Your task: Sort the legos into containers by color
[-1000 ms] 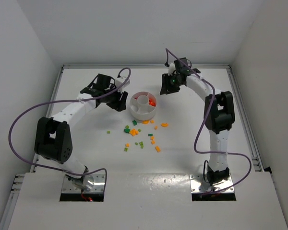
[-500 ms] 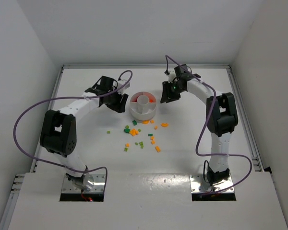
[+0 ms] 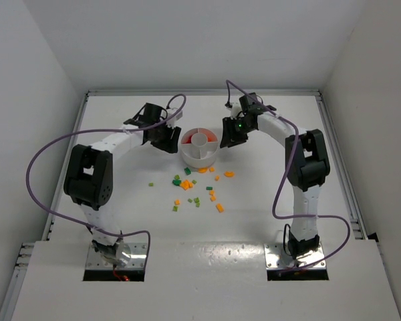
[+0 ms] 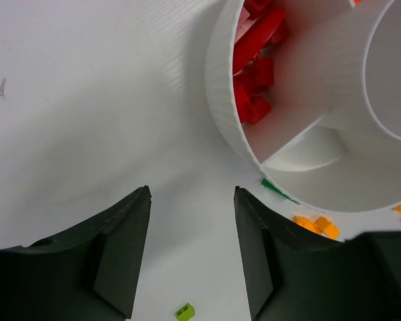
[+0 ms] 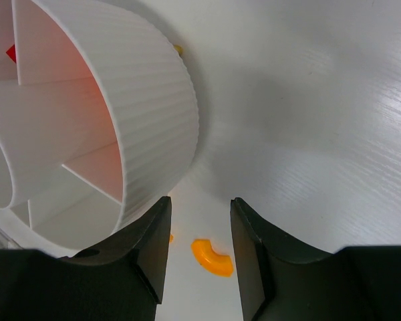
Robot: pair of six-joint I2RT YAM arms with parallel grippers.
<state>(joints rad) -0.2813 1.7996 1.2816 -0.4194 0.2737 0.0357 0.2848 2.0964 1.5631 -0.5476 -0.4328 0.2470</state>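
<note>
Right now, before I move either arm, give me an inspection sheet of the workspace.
Surface: white table, no spills seen.
Job's things: dish at far centre, red legos in one wedge; loose legos, orange and green, just near of it.
Clutter: nothing seen.
Grippers: left gripper open, empty, left of dish; right gripper open, empty, right of it, near a curved orange lego.
Cables: purple cables loop off both arms, clear of the legos.
Surroundings: white walls on three sides.
</note>
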